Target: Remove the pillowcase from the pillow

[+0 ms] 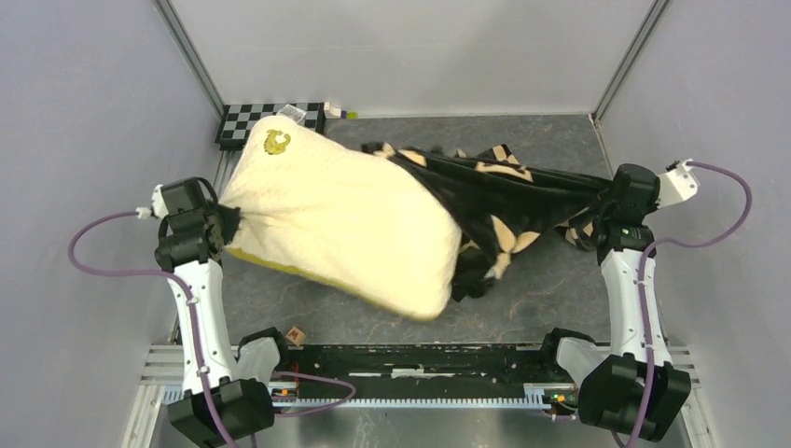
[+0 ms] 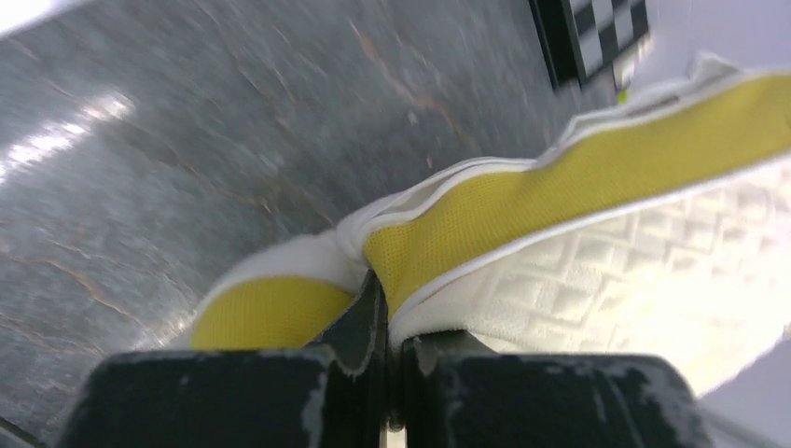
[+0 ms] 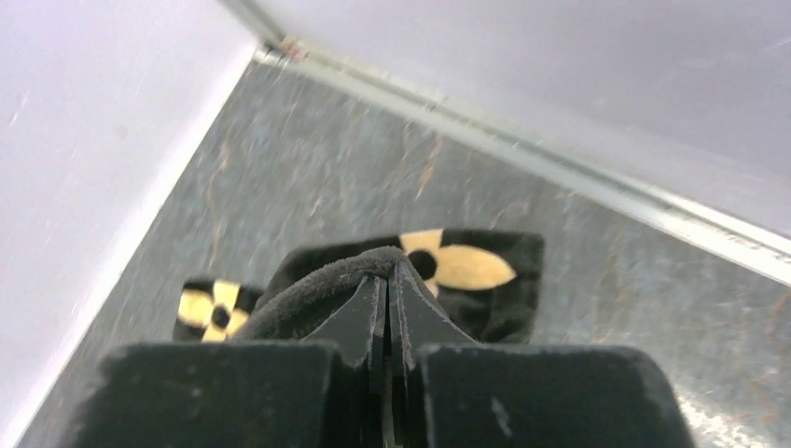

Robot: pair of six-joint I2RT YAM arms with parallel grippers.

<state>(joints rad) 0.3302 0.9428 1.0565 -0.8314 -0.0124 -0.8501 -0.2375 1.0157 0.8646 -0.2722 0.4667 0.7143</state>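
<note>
While my left claw clamps the pillow corner | my right claw pinches the pillowcase, stretched taut right of the pillow

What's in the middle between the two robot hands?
In the top view, the white pillow and the flowery black pillowcase stretch between them. The left fingers pinch the pillow; the right fingers pinch the pillowcase.

Bench is dark grey stone-look with brownish veins, boxed by plain pale grey walls on three sides, metal posts in the back corners. Black-and-white checkerboard lies flat at back left; diffuse glare on the surface.
</note>
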